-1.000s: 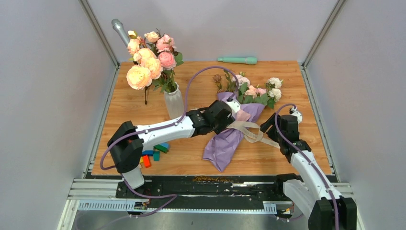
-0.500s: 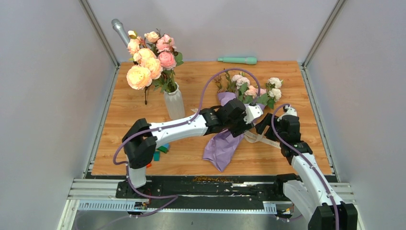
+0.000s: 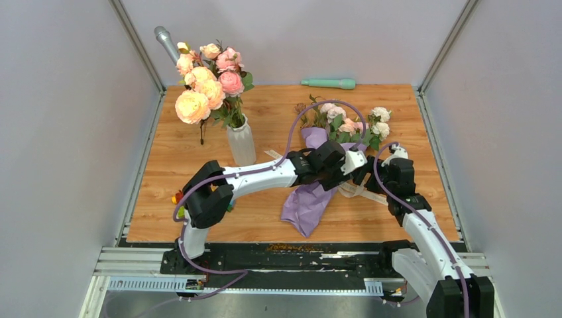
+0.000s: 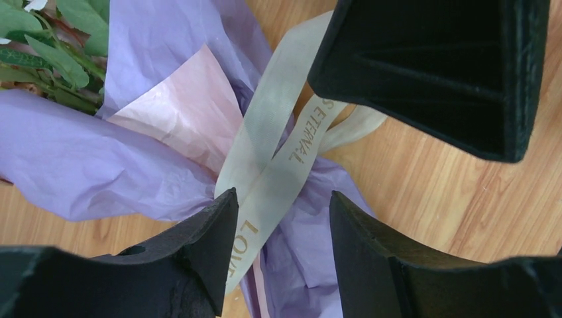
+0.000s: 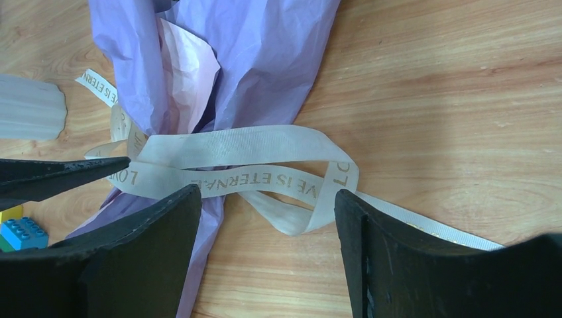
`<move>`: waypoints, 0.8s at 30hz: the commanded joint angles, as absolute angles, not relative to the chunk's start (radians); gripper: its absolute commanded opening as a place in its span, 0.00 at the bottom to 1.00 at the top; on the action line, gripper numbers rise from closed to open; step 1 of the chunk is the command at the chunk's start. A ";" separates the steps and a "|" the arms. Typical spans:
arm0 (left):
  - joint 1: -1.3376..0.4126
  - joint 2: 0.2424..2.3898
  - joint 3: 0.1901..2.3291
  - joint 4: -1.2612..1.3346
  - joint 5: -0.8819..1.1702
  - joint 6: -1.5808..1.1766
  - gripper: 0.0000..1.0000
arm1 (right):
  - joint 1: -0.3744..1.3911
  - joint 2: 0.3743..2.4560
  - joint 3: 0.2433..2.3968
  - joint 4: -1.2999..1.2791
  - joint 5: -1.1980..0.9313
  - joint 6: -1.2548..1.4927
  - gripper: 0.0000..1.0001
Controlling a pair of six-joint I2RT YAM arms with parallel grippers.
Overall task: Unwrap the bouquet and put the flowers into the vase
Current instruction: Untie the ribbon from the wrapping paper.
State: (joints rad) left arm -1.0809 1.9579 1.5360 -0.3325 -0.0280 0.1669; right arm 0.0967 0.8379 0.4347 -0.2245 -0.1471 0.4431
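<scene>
The bouquet [image 3: 311, 195] lies on the wooden table in lilac paper [image 4: 79, 165], its small white and pink flowers [image 3: 351, 122] pointing away. A beige ribbon [image 4: 278, 165] printed with gold letters crosses the wrap and loops on the wood [image 5: 252, 175]. My left gripper [image 4: 281, 218] hovers open over the knot, with the ribbon between its fingers. My right gripper [image 5: 265, 225] is open just beside it, straddling the ribbon loop. The two grippers nearly meet [image 3: 361, 175]. The white ribbed vase [image 3: 242, 146] stands at the left and holds larger peach and pink blooms.
A green cylinder [image 3: 328, 83] lies at the back edge and a grey one [image 3: 166, 41] leans in the back left corner. Coloured blocks [image 5: 20, 228] sit near the left arm's elbow. Grey walls close in both sides.
My left arm has swung right across the bouquet until its gripper is beside the right one. My right gripper has shifted slightly toward the wrap.
</scene>
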 commanded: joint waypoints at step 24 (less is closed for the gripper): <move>-1.081 1.929 1.544 -0.314 -0.112 0.148 0.23 | 0.093 0.856 0.424 -0.140 -0.217 0.425 0.73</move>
